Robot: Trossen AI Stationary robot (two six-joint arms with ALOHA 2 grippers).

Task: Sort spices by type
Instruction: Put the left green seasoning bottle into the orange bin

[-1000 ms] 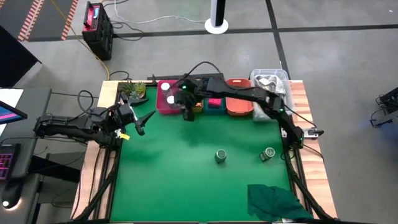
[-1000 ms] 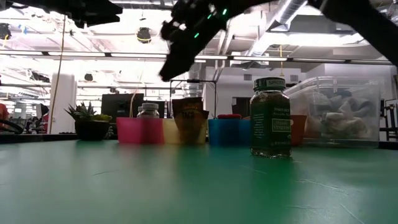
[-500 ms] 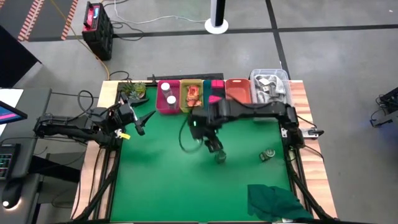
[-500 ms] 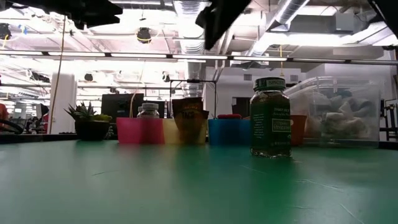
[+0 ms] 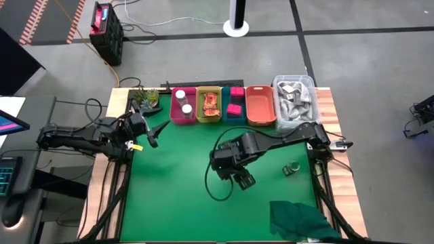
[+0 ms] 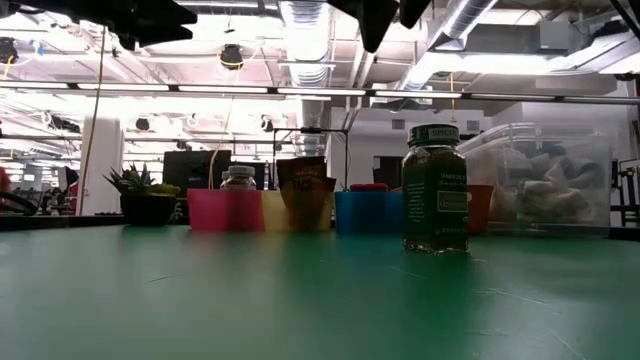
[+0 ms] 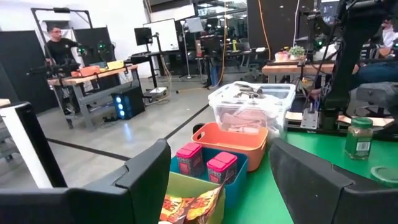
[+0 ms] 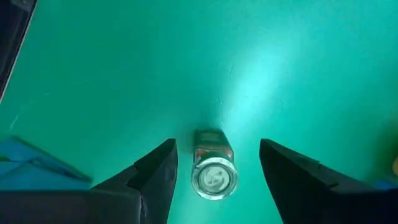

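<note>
A green-lidded spice jar [image 8: 213, 171] stands upright on the green mat; in the high view my right arm hides it. My right gripper [image 8: 216, 180] hangs above it, pointing down and open, one finger on each side of the jar and clear of it; it is at mid-mat in the high view [image 5: 239, 179]. A second green-lidded jar [image 5: 292, 168] sits on the mat to the right. My left gripper [image 5: 153, 133] waits open and level at the table's left edge. At the far edge, white-capped jars [image 5: 183, 103], orange packets [image 5: 210, 104] and pink boxes [image 5: 235, 102] lie in bins.
An orange bin [image 5: 260, 107] and a clear tub [image 5: 295, 95] of odds and ends close the row at the far right. A potted plant [image 5: 146, 99] stands at the far left. A dark green cloth [image 5: 302, 220] lies at the near right corner.
My right gripper has swung from over the bins at the far edge toward the near edge and a little right, tipping from a slant to pointing nearly straight down. It now hangs above the middle jar. Its fingers have kept the same gap. The jars have not moved.
</note>
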